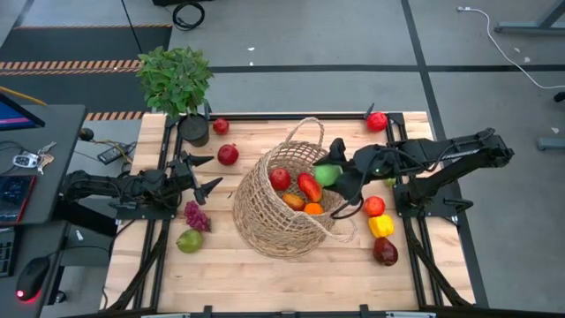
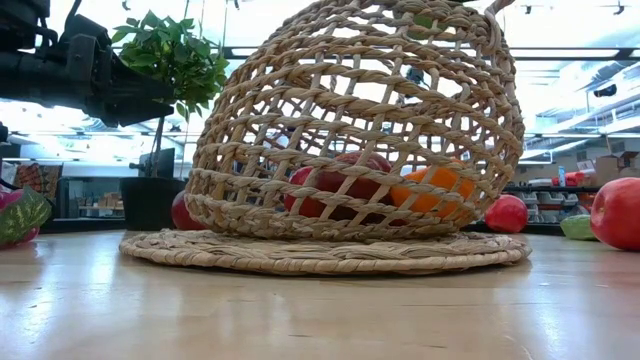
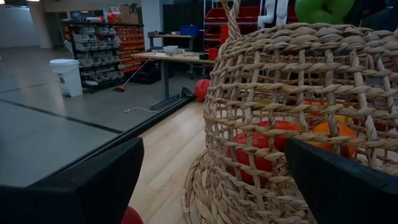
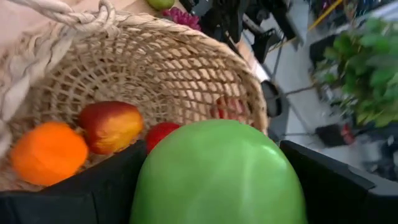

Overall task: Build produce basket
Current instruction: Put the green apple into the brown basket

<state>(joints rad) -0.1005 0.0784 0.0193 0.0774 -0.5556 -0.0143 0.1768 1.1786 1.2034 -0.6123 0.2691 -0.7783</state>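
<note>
Left wrist view: left gripper (image 3: pixel 211 186) fingers spread wide, nothing between them. Directly ahead, the wicker basket (image 3: pixel 298 106) stands upright on the wooden table (image 3: pixel 168 149). Through the weave: a red fruit (image 3: pixel 264 149) and an orange fruit (image 3: pixel 333 134). A green fruit (image 3: pixel 323 9) shows above the basket.

A workshop or lab is showing beyond the table (image 1: pixel 265 274): parts-bin shelving (image 3: pixel 102 53) is lining the far wall, a workbench (image 3: pixel 171 57) is standing on bare concrete floor (image 3: pixel 56 124), cables trailing.
</note>
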